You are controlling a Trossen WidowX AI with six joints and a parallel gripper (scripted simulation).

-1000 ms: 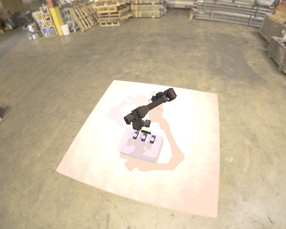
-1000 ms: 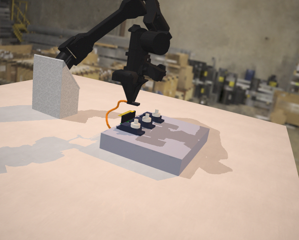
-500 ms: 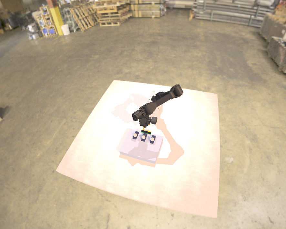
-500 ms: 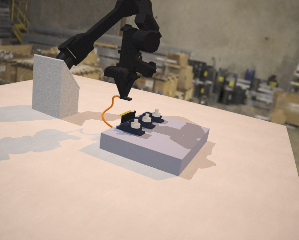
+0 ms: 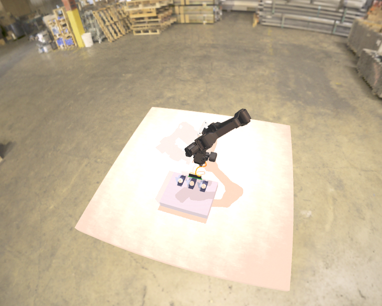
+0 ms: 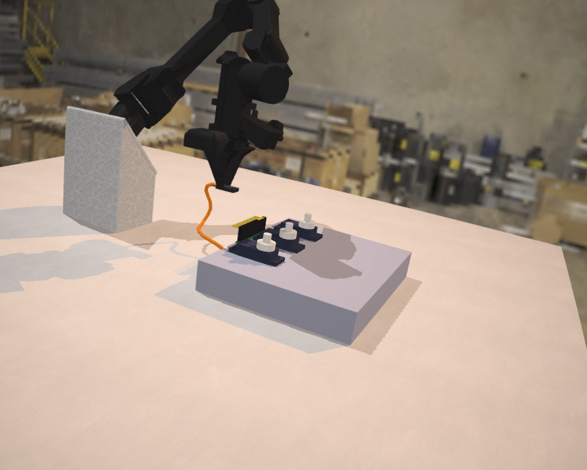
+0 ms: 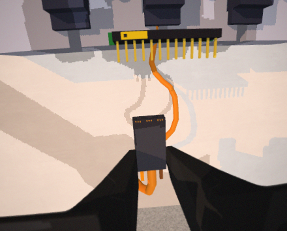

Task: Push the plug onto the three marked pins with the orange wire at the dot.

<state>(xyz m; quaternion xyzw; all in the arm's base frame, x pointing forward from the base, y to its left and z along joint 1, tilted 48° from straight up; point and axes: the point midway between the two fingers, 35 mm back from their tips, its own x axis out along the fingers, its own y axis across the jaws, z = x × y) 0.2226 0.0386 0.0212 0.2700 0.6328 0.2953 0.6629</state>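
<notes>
My gripper (image 5: 200,164) (image 6: 224,186) (image 7: 151,154) is shut on the dark flat plug (image 6: 231,188) (image 7: 151,140). In the wrist view the plug's far end points toward the pins, with the orange wire at its near left and the brown one at its right. It hangs higher than the pin row (image 7: 176,49) (image 6: 247,221) and short of it, a little right of the yellow band (image 7: 138,34), whose dot is at its left end. The orange lead (image 7: 175,104) (image 6: 209,210) loops from behind the plug to the grey holder (image 5: 188,205) (image 6: 293,298). The holes are not clear.
Three dark servos with white round tops stand on the holder behind the pin row; the middle servo (image 5: 191,183) (image 6: 287,234) (image 7: 163,13) is near the pins. A grey block (image 6: 93,171) stands at the arm's base on the pale table (image 5: 255,254) (image 6: 195,391).
</notes>
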